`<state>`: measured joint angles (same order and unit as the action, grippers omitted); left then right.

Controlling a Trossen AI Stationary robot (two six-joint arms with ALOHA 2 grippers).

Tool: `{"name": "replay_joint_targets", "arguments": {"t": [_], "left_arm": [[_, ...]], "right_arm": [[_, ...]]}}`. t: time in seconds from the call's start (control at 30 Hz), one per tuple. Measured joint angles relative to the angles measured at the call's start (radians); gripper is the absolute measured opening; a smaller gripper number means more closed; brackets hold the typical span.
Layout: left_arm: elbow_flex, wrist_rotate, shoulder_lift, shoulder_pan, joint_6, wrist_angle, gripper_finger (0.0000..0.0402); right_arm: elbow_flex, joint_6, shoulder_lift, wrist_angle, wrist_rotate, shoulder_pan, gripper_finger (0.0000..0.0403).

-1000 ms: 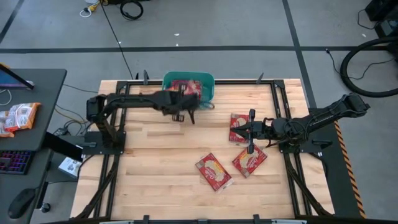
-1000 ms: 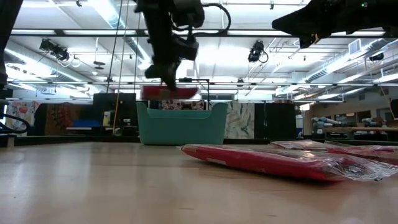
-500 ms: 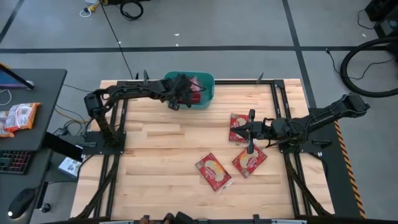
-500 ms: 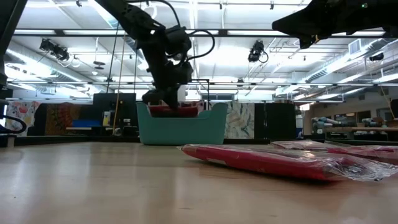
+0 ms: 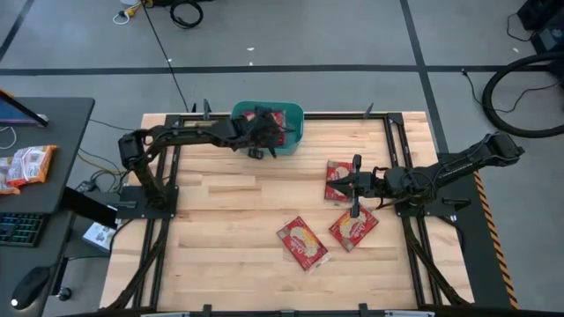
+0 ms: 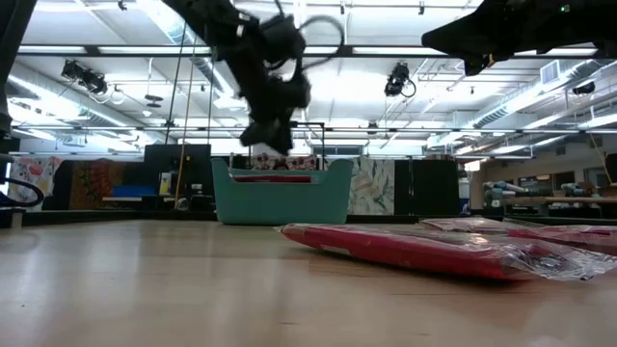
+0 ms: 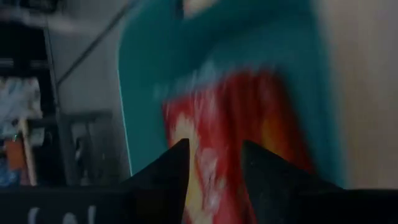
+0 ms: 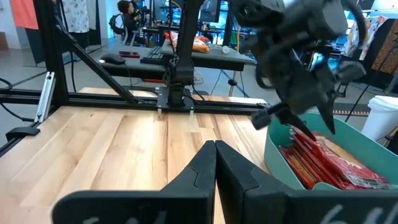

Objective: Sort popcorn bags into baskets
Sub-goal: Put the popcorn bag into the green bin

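Observation:
The teal basket (image 5: 297, 132) stands at the table's far edge with several red popcorn bags (image 5: 275, 118) lying in it. They also show in the right wrist view as popcorn bags (image 8: 323, 158). My left gripper (image 5: 267, 141) hangs just above the basket's near side, open, with nothing between its fingers (image 7: 177, 165). Three more popcorn bags lie flat on the wood: one (image 5: 337, 180) at centre right, one (image 5: 302, 242) and one (image 5: 354, 227) nearer the front. My right gripper (image 5: 355, 187) waits above the centre-right bag, shut (image 8: 216, 146).
Black frame rails (image 5: 388, 141) run round the tabletop. A paler orange-and-white packet (image 5: 26, 165) lies on the dark desk off the table's left. Bare wood (image 5: 220, 211) spreads over the table's left half and middle.
My left gripper has carried a red popcorn bag toward the far edge, dipped to the basket's rim and let go of it. The bag now lies in the basket with the others, and the gripper stands a little above the rim.

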<state>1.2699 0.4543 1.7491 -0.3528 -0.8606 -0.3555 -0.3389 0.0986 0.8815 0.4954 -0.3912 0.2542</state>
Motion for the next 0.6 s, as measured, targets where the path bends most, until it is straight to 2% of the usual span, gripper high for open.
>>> {"name": "replay_joint_targets", "arguments": {"t": [0.2, 0.37, 0.6], "left_arm": [[0.02, -0.272, 0.016, 0.158, 0.117, -0.018, 0.0139], [0.017, -0.382, 0.105, 0.272, 0.295, -0.032, 0.0118], [0.018, -0.629, 0.194, 0.405, 0.491, 0.088, 0.0083]], "right_arm": [[0.0, 0.002, 0.0, -0.01, -0.001, 0.0, 0.0013], [0.0, 0.009, 0.0, -0.02, -0.014, 0.0, 0.0013], [0.0, 0.027, 0.0, -0.032, -0.039, -0.001, 0.0013]]}}
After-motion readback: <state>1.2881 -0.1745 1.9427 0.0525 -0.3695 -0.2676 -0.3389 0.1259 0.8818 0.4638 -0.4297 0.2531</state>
